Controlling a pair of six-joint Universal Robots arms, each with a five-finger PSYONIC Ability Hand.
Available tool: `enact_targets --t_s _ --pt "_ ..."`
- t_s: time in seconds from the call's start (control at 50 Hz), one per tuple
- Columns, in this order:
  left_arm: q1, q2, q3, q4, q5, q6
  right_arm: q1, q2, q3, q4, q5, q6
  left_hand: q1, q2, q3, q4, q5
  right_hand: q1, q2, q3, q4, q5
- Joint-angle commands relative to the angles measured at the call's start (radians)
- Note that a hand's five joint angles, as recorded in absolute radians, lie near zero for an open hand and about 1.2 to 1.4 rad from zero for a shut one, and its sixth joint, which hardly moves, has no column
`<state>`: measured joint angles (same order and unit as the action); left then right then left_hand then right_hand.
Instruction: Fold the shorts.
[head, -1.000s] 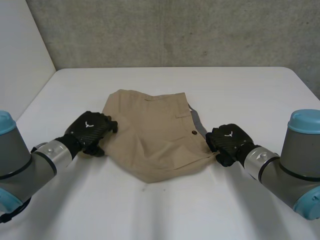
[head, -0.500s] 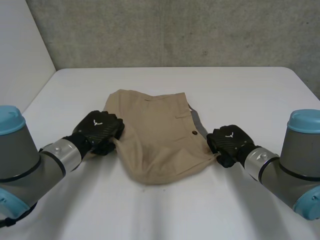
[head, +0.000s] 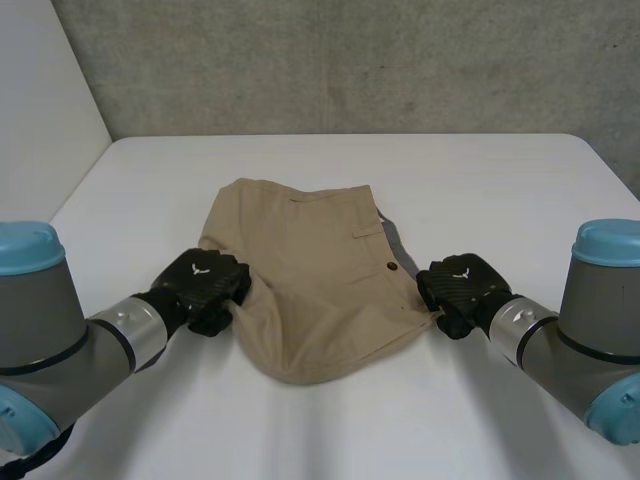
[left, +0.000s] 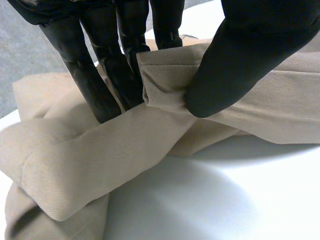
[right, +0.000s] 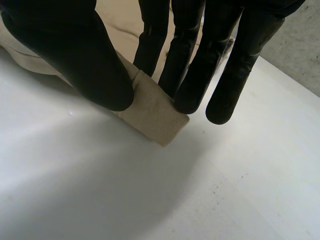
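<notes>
Tan shorts (head: 310, 270) lie rumpled in the middle of the white table (head: 480, 180), with a dark button near their right edge. My left hand (head: 202, 285) is at the shorts' left edge. In the left wrist view its thumb (left: 235, 60) and fingers (left: 105, 75) pinch a fold of the cloth (left: 165, 85). At the shorts' near right corner sits my right hand (head: 458, 288). The right wrist view shows its thumb (right: 85, 60) and fingers (right: 195, 65) pinching the corner's hem (right: 150, 110) just above the table.
A grey concrete wall (head: 350, 60) stands behind the table's far edge. A white panel (head: 40, 120) rises at the far left. Bare tabletop (head: 330, 430) lies between the shorts and the near edge.
My left hand has closed on the shorts' left edge and drawn it toward me and inward, bunching the cloth. The right hand has kept its pinch and barely moved.
</notes>
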<state>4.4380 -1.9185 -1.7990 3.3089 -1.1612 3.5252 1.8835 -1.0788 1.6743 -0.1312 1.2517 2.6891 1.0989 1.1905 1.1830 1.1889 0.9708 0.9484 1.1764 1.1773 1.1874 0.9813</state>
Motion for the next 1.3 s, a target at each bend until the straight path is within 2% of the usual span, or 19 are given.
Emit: enact_targets --t_s 0.02,0.14,0.24,0.38,0.44,0.54,0.72,0.76,0.86,0.92,0.94,1.0,1.02,1.04,1.1,1.12,1.18,1.22,1.3 --pt "-0.038 0.209 -0.002 -0.11 -0.052 -0.008 -0.003 -0.032 -0.021 0.044 0.0 -0.006 0.297 0.206 0.213 0.207 0.251 0.448 0.22 0.219 0.209 0.24" --pt "-0.037 0.427 0.038 -0.187 -0.1 -0.025 -0.01 -0.18 -0.112 0.223 0.002 -0.052 0.297 0.206 0.213 0.207 0.251 0.448 0.22 0.219 0.209 0.24" --pt "-0.028 0.576 0.122 -0.25 -0.132 -0.127 -0.012 -0.317 -0.238 0.36 0.005 -0.048 0.297 0.206 0.213 0.207 0.251 0.448 0.22 0.219 0.209 0.24" --pt "-0.019 0.628 0.243 -0.373 -0.135 -0.253 -0.006 -0.493 -0.393 0.462 0.047 -0.031 0.297 0.206 0.213 0.207 0.251 0.448 0.22 0.219 0.209 0.24" --pt "-0.008 0.612 0.265 -0.405 -0.136 -0.279 0.003 -0.506 -0.416 0.464 0.074 -0.025 0.297 0.206 0.213 0.207 0.251 0.448 0.22 0.219 0.209 0.24" --pt "0.004 0.466 0.262 -0.41 -0.138 -0.282 0.054 -0.46 -0.418 0.463 0.094 -0.023 0.297 0.206 0.213 0.207 0.251 0.448 0.22 0.219 0.209 0.24" --pt "0.007 0.112 0.337 -0.408 -0.144 -0.272 0.109 -0.175 -0.427 0.456 0.132 -0.028 0.297 0.206 0.213 0.207 0.251 0.448 0.22 0.219 0.209 0.24" --pt "0.009 0.021 0.404 -0.408 -0.163 -0.27 0.111 -0.124 -0.447 0.446 0.144 -0.022 0.297 0.206 0.213 0.207 0.251 0.448 0.22 0.219 0.209 0.24" --pt "0.006 -0.131 0.587 -0.399 -0.242 -0.262 0.118 0.017 -0.545 0.314 0.25 -0.009 0.297 0.206 0.213 0.207 0.251 0.448 0.22 0.219 0.209 0.24" --pt "-0.011 -0.206 0.728 -0.355 -0.308 -0.235 0.123 0.051 -0.588 0.216 0.291 -0.008 0.297 0.206 0.213 0.207 0.251 0.448 0.22 0.219 0.209 0.24" --pt "-0.011 -0.22 0.762 -0.33 -0.323 -0.224 0.123 0.066 -0.611 0.138 0.305 -0.006 0.297 0.206 0.213 0.207 0.251 0.448 0.22 0.219 0.209 0.24" --pt "-0.031 -0.247 0.866 -0.198 -0.37 -0.189 0.123 0.077 -0.634 0.001 0.307 -0.009 0.297 0.206 0.213 0.207 0.251 0.448 0.22 0.219 0.209 0.24" --pt "-0.043 -0.247 0.885 -0.157 -0.376 -0.184 0.123 0.079 -0.649 -0.095 0.311 -0.009 0.297 0.206 0.213 0.207 0.251 0.448 0.22 0.219 0.209 0.24" --pt "-0.066 -0.246 0.92 -0.064 -0.389 -0.183 0.123 0.077 -0.657 -0.144 0.311 -0.008 0.297 0.206 0.213 0.207 0.251 0.448 0.22 0.219 0.209 0.24" --pt "-0.094 -0.237 0.955 0.084 -0.409 -0.183 0.125 0.06 -0.686 -0.325 0.31 -0.011 0.297 0.206 0.213 0.207 0.251 0.448 0.22 0.219 0.209 0.24" --pt "-0.107 -0.219 0.961 0.181 -0.42 -0.18 0.125 0.051 -0.691 -0.365 0.311 -0.008 0.297 0.206 0.213 0.207 0.251 0.448 0.22 0.219 0.209 0.24" --pt "-0.12 -0.165 0.957 0.311 -0.439 -0.186 0.126 0.007 -0.702 -0.503 0.314 0.012 0.297 0.206 0.213 0.207 0.251 0.448 0.22 0.219 0.209 0.24" --pt "-0.134 -0.091 0.934 0.405 -0.445 -0.192 0.128 -0.012 -0.702 -0.545 0.318 0.027 0.297 0.206 0.213 0.207 0.251 0.448 0.22 0.219 0.209 0.24" --pt "-0.15 -0.031 0.845 0.446 -0.44 -0.196 0.134 -0.038 -0.696 -0.532 0.307 0.055 0.297 0.206 0.213 0.207 0.251 0.448 0.22 0.219 0.209 0.24"
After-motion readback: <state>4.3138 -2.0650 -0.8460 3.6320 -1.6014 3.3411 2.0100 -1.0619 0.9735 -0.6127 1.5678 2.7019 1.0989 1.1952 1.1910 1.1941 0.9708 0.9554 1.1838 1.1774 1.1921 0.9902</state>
